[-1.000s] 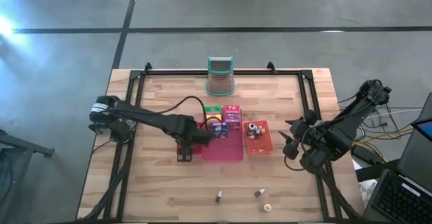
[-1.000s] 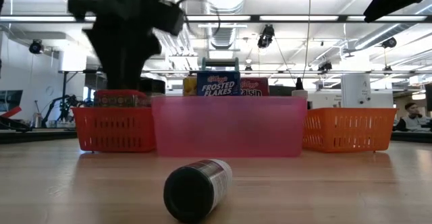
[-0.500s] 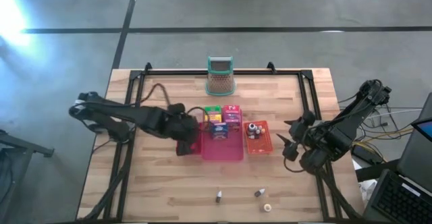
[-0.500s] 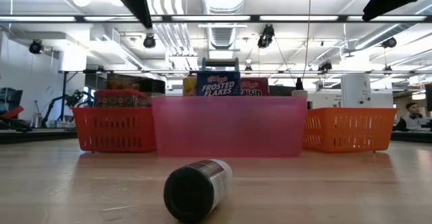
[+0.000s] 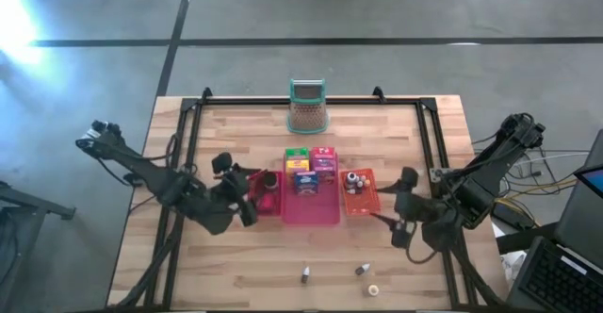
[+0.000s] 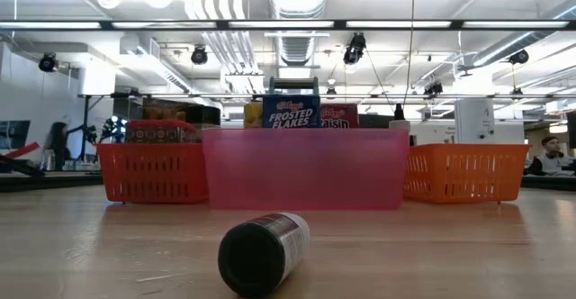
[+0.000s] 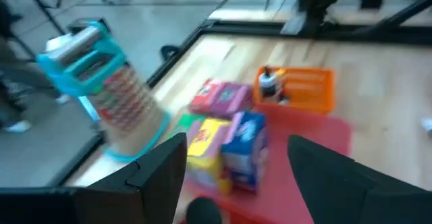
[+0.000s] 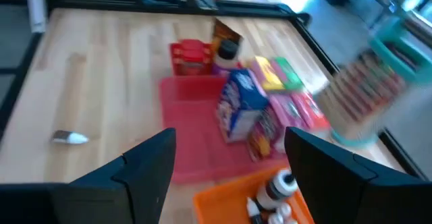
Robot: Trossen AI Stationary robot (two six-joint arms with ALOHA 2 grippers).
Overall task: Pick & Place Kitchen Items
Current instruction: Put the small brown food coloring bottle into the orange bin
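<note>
Since the earlier frames, the left arm has been lifted up beside the red tray, and the right arm has been swung in toward the orange tray.

In the high view, the left gripper is seen well above the wood just left of the small red tray. Its fingers are spread wide apart and nothing is held between them.

The small red tray is set against the left side of the big pink tray, and a dark item in it can be made out from above. At the back of the pink tray, boxes are stood close together: a green box, a red box, a pink box and a blue cereal box. Behind the trays, near the table's far edge, a teal-rimmed mesh holder is stood upright.

Touching the pink tray's right side is the orange tray, in which small capped bottles are stood. The right gripper is held just right of the orange tray, with its fingers wide apart and empty.

Near the front edge of the table, well apart from the trays, a small grey bottle, a dark bottle and a pale cap are left on the wood. In the low view, a dark bottle is seen lying on its side in front of the pink tray.
</note>
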